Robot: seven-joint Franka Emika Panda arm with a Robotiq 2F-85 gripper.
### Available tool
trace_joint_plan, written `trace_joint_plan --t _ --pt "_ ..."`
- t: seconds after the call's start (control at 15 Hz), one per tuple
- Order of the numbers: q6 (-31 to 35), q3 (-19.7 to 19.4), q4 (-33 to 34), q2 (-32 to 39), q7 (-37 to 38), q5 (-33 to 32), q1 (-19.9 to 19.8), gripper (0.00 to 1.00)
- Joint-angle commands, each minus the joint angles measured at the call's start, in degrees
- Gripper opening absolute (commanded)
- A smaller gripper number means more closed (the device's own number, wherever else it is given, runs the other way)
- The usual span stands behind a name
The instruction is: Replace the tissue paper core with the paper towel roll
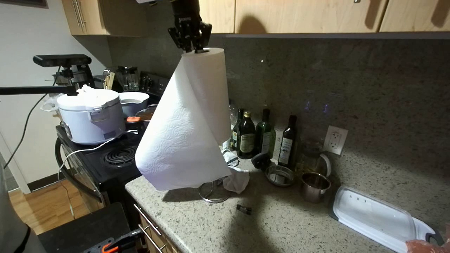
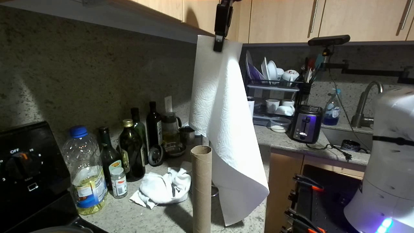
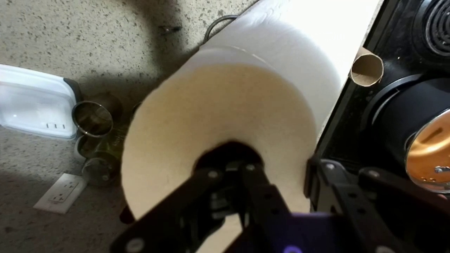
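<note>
The paper towel roll (image 1: 212, 88) hangs upright above the counter, its loose sheet trailing down, in both exterior views (image 2: 203, 100). My gripper (image 1: 194, 51) is at its top, also seen there (image 2: 218, 45). In the wrist view, the gripper (image 3: 274, 172) is shut on the wall of the roll (image 3: 218, 98), one finger at the hollow centre and one outside. A metal ring base (image 1: 214, 198) stands below the roll; I cannot tell whether its rod is inside. The tissue paper core (image 2: 201, 191) stands upright near the stove, also in the wrist view (image 3: 367, 68).
Dark bottles (image 1: 247, 137) stand along the back wall. A crumpled cloth (image 2: 165, 187) lies on the counter. A metal cup (image 1: 314, 188), a small bowl (image 1: 280, 175) and a white tray (image 1: 379, 218) are further along. The stove (image 1: 116, 154) adjoins the counter. Cabinets (image 1: 309, 17) hang above.
</note>
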Motion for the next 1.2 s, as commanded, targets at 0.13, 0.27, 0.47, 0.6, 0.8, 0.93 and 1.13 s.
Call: trace_joint_plan --t 0.13,0.27,0.47,0.6,0.8,0.93,1.13 --pt "-2.67 -0.36 3.05 3.17 -1.52 1.97 -0.79 0.07" --pt "-2.66 -0.44 3.07 3.93 -1.69 2.48 -0.85 0.07" --pt "-2.59 -0.56 3.10 5.23 -2.01 3.32 -1.00 0.07" --pt "-2.77 -0.53 3.28 6.24 -2.04 3.64 -1.09 0.07" --pt "-3.09 -0.42 3.54 7.64 -1.98 3.75 -1.16 0.07" --pt "-3.29 -0.35 3.63 8.44 -1.95 3.70 -1.18 0.07" --pt "-3.62 -0.26 3.85 9.63 -1.91 3.69 -1.22 0.07"
